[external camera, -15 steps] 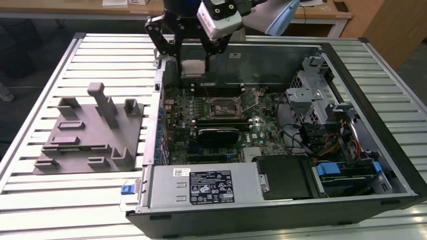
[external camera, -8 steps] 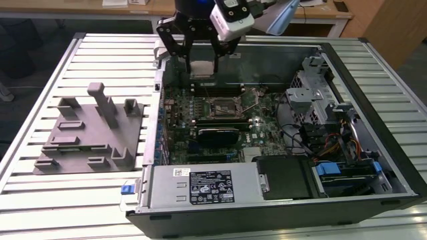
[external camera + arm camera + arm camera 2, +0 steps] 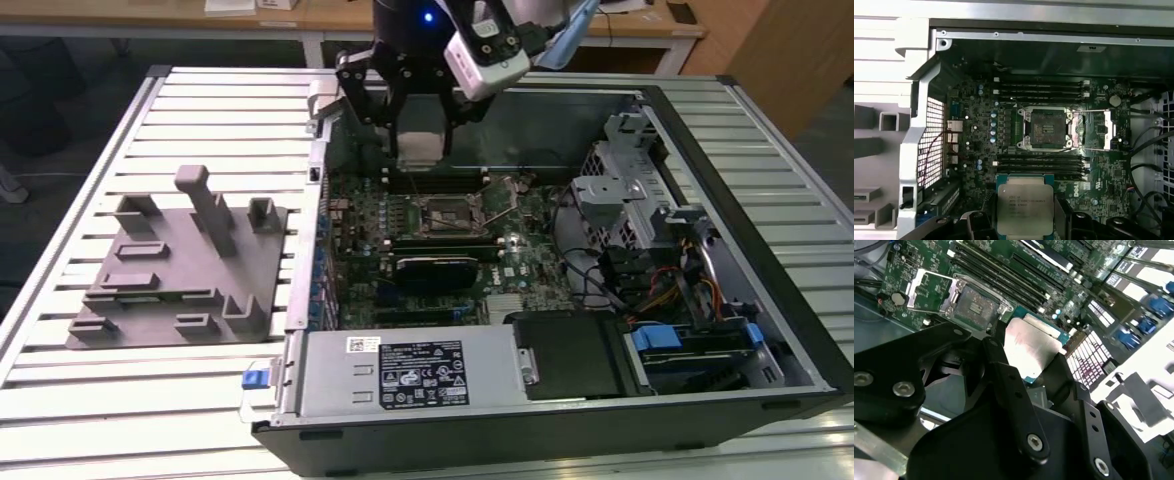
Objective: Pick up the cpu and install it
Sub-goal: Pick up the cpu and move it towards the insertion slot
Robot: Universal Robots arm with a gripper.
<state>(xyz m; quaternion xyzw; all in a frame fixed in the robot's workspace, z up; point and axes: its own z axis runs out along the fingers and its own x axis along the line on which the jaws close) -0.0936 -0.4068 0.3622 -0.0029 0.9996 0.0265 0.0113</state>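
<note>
Grey plastic fixture (image 3: 180, 265): being seen standing on the slatted worktop (image 3: 80, 400) at the exterior view's left, well apart from the tool.
Computer case (image 3: 561, 440): being seen lying open on the worktop, with its motherboard (image 3: 534, 265) being exposed.
Tool (image 3: 418, 140): being held above the far part of the motherboard, its fingers (image 3: 1004, 370) being closed on opposite edges of the cpu.
Cpu (image 3: 418, 150): being gripped clear of the board and carried flat, silvery top up.
Socket (image 3: 447, 210): being shown open and empty, its load plate (image 3: 1094, 130) being folded aside.
Deciding relation: in the exterior view the socket is being seen nearer the camera than the tool and slightly toward the exterior view's right. In the first wrist view a bank of memory slots (image 3: 1041, 162) is being seen between cpu and socket, so the chip is being judged not yet over its seat.
Drive cage (image 3: 627, 170): being seen at the exterior view's right, apart from the tool.
</note>
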